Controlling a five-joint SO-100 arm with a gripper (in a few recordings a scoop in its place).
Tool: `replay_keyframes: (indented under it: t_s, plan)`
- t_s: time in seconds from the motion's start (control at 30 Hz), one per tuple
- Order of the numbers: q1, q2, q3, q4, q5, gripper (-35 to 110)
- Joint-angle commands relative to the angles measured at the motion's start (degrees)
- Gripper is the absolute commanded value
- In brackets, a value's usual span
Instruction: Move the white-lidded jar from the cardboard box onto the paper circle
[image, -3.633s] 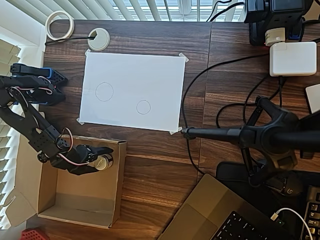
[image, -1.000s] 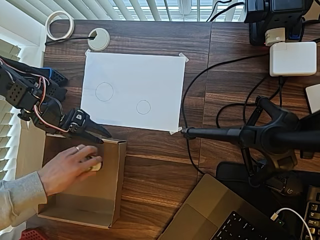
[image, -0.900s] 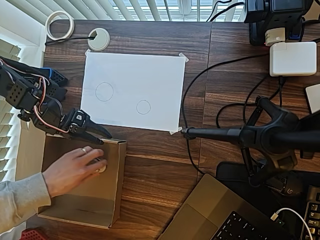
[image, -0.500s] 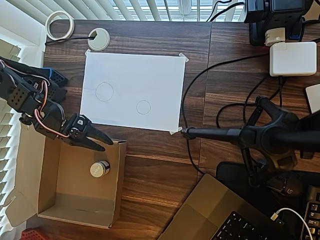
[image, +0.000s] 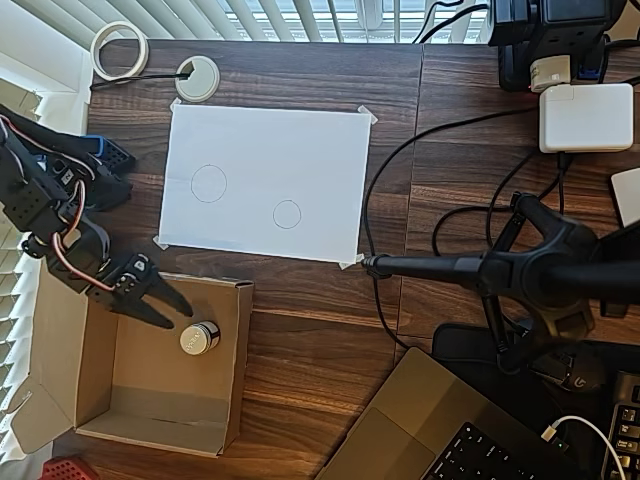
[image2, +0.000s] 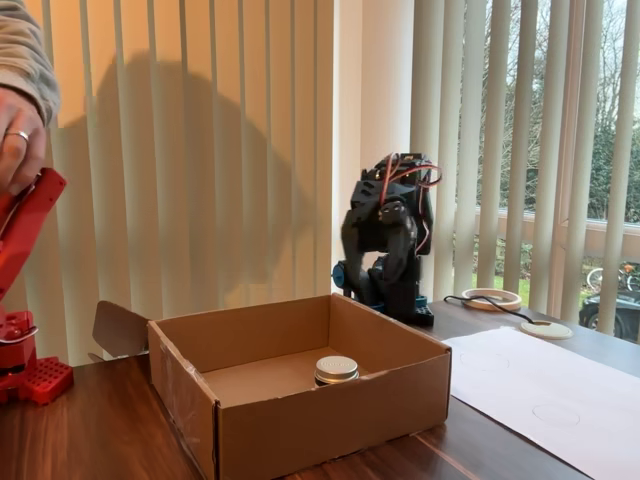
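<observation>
The white-lidded jar (image: 199, 337) stands upright inside the cardboard box (image: 241, 360), near its upper right corner in the overhead view. In the fixed view the jar (image2: 336, 369) sits on the floor of the box (image2: 320, 425), toward the near side. My black gripper (image: 179, 318) is open at the upper left of the jar, fingertips pointing at it with a small gap and nothing between them. The arm (image2: 390, 235) rises behind the box. The paper circle (image: 287, 214) is drawn on the taped white sheet (image: 300, 140), bare, right of a larger circle (image: 209, 183).
A tape roll (image: 120, 50) and a white grommet (image: 197, 78) lie at the top left. A black camera stand (image: 500, 270) reaches in from the right, with cables, a white power adapter (image: 585, 117) and a laptop (image: 450, 430) around it.
A person's hand that rested on the jar in the box has withdrawn. My gripper moved up and slightly left.
</observation>
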Motion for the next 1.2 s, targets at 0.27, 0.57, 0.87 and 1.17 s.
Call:
replay_keyframes:
  t_s: [0.27, 0.57, 0.87, 1.17]
  plan:
    - [4.7, -15.3, -15.6, 1.1, -14.3, 37]
    - [5.6, -24.2, -20.8, 3.7, -18.9, 38]
    - [6.1, -32.3, -25.8, 6.9, -21.4, 42]
    - [5.9, -36.1, -27.7, 7.7, -23.4, 43]
